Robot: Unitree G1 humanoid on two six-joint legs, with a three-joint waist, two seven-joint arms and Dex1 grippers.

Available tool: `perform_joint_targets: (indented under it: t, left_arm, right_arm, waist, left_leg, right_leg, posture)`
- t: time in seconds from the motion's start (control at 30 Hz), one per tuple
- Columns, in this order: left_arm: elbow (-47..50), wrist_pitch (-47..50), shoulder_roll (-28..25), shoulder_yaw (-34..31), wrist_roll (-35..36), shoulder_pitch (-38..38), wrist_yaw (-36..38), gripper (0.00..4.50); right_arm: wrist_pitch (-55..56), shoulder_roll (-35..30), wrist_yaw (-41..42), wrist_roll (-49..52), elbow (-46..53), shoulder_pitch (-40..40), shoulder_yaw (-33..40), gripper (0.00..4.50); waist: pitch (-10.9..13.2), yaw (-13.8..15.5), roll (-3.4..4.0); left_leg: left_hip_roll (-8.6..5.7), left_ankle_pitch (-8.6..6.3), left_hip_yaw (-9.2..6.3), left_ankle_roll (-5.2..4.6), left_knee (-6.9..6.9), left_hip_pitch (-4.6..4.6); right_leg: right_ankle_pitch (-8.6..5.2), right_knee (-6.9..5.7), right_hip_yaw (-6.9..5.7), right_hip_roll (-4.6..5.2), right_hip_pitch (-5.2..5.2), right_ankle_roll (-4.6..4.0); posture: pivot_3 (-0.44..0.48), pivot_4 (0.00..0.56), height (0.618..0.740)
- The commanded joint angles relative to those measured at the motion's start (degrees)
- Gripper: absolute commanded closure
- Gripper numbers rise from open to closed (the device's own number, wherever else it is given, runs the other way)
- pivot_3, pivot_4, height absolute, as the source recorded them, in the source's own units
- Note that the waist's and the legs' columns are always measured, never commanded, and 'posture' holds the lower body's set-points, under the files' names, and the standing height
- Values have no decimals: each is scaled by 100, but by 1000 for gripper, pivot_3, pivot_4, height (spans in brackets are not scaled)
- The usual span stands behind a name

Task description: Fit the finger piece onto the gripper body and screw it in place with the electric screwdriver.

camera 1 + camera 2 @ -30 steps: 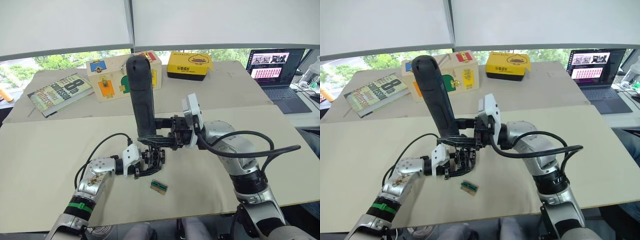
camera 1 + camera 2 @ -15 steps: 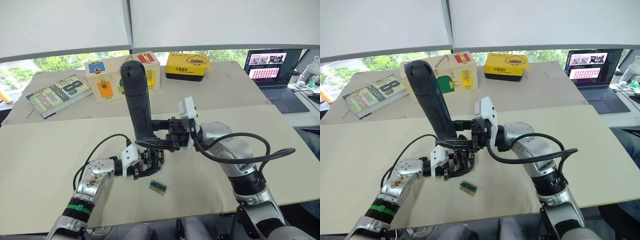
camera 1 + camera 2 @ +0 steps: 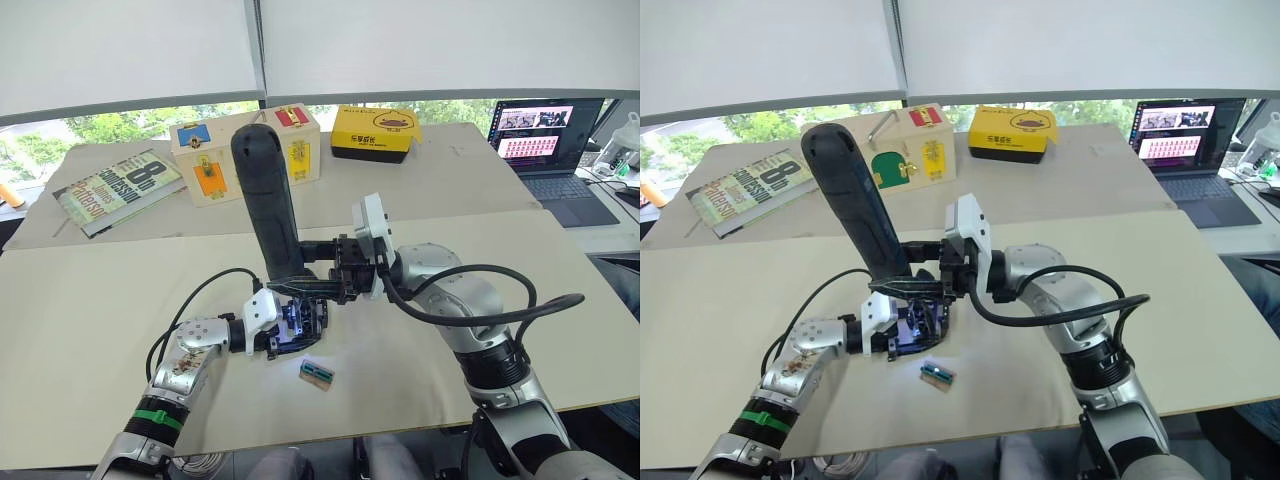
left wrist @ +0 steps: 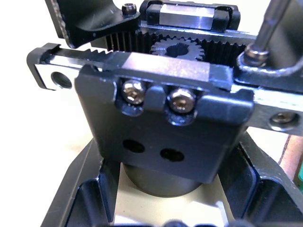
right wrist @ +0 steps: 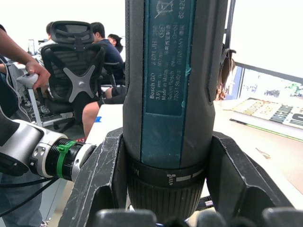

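My right gripper [image 3: 303, 286] is shut on the lower end of the electric screwdriver [image 3: 268, 210], a long dark cylinder standing almost upright with its top leaning left. Its thin metal bit [image 4: 271, 23] rests on a screw at one end of the gripper body [image 4: 161, 127], and a bluish-white glow shows there. The gripper body [image 3: 304, 318] is a black block with a gear and toothed rails. My left gripper [image 3: 287, 338] is shut on its round base just above the table. I cannot tell the finger piece apart from the body's black parts.
A small green-brown tray [image 3: 316, 372] lies on the table just on the near side of the left gripper. Further back are a wooden box with coloured latches [image 3: 215, 150], a yellow box [image 3: 378, 130], a book [image 3: 118, 185] and a laptop [image 3: 552, 135]. Seated people [image 5: 102, 47] show in the right wrist view.
The screwdriver's top has leaned further to the left while its bit stays on the gripper body. A bluish-white glow has appeared at the tip. The left gripper holds its place.
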State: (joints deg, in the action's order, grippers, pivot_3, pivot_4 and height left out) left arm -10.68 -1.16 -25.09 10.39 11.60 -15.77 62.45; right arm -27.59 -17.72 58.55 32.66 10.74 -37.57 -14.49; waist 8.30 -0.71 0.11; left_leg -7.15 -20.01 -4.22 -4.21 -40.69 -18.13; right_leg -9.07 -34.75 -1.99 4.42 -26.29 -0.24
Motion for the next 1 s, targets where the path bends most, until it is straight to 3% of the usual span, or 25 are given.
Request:
perform_joint_targets:
  t: [0.03, 0.47, 0.87, 1.0]
  left_arm:
    - [-14, 80, -24, 98, -24, 107, 47, 2164]
    - [-219, 68, 4, 108, -139, 31, -66, 2164]
    - [-485, 128, 55, 136, -163, -146, -133, 2164]
    - [-554, 273, 37, 113, -117, -189, -110, 273]
  right_arm:
    - [-11, 7, 74, -38, -80, 45, -18, 2598]
    - [54, 100, 399, 657, 256, -484, 668, 2598]
    - [-10, 71, 497, 869, 307, -621, 857, 2598]
    - [-11, 109, 445, 1020, 387, -680, 942, 2598]
  waist:
    - [0, 1, 0]
    - [2, 2, 0]
    - [3, 66, 0]
    - [3, 77, 0]
  left_leg:
    - [0, 0, 0, 0, 0, 0]
    - [-1, 0, 0, 0, -1, -12]
    - [-3, 0, 0, -1, -5, -12]
    - [-3, 0, 0, -1, -5, -12]
  right_leg:
    - [0, 0, 1, 0, 0, 0]
    - [0, 3, 2, 0, -9, 0]
    - [0, 1, 25, 1, -6, 0]
    - [0, 0, 30, 0, -7, 0]
  posture:
    - [0, 150, 740]
    - [0, 150, 740]
    - [0, 150, 740]
    - [0, 150, 740]
